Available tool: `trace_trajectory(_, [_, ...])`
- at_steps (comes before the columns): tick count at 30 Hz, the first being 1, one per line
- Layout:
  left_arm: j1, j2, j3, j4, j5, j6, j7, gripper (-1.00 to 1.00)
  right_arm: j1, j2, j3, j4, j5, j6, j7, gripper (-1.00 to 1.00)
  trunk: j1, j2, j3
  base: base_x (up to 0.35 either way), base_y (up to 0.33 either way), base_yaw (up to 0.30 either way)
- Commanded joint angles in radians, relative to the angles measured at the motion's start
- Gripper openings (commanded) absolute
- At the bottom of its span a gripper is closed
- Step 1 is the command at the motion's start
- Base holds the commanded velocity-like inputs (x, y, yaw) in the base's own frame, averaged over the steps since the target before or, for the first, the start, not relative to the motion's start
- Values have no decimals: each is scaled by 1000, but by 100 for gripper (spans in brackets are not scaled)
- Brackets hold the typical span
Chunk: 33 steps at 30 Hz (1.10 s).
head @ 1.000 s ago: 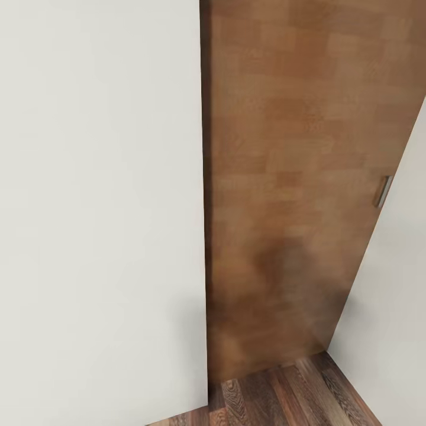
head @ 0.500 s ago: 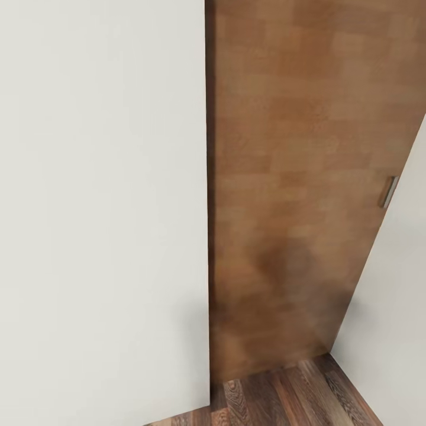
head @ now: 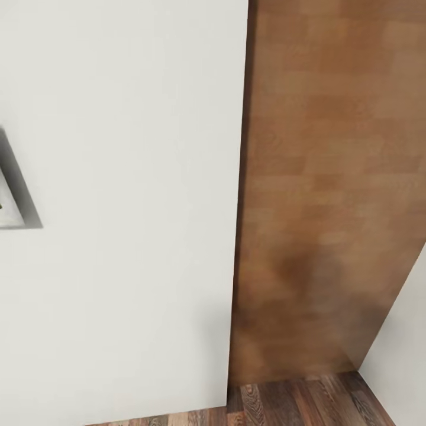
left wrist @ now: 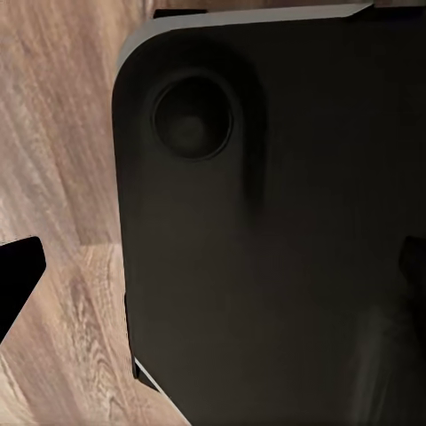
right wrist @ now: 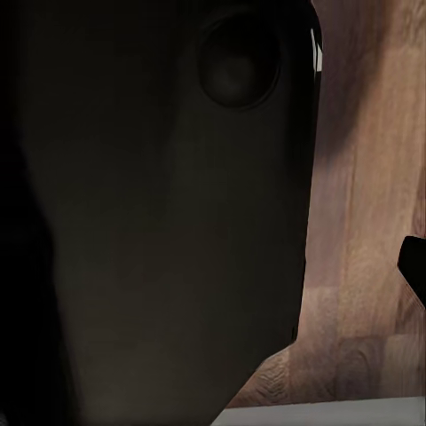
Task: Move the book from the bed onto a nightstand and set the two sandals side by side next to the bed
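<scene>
White wall across the left of the head view, meeting a brown wooden door on the right. Dark plank floor along the bottom. Corner of a grey frame on the wall at far left. Black robot base over pale wood flooring in the left wrist view; same dark body in the right wrist view. One black fingertip and another at the edges. Cannot tell whether either claw is spread or pressed together. Cannot tell where book, bed or sandals lie.
</scene>
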Motion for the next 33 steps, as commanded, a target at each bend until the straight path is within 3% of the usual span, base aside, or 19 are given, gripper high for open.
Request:
trace_trajectory(1, [0,0,0,-1,0,0,0,100,-1,0,0,1,-1,1,1,100,0,0,-1,0,0,282])
trace_trajectory(33, [0,0,-1,-1,0,0,0,100,-1,0,-1,0,-1,1,1,100,0,0,-1,0,0,286])
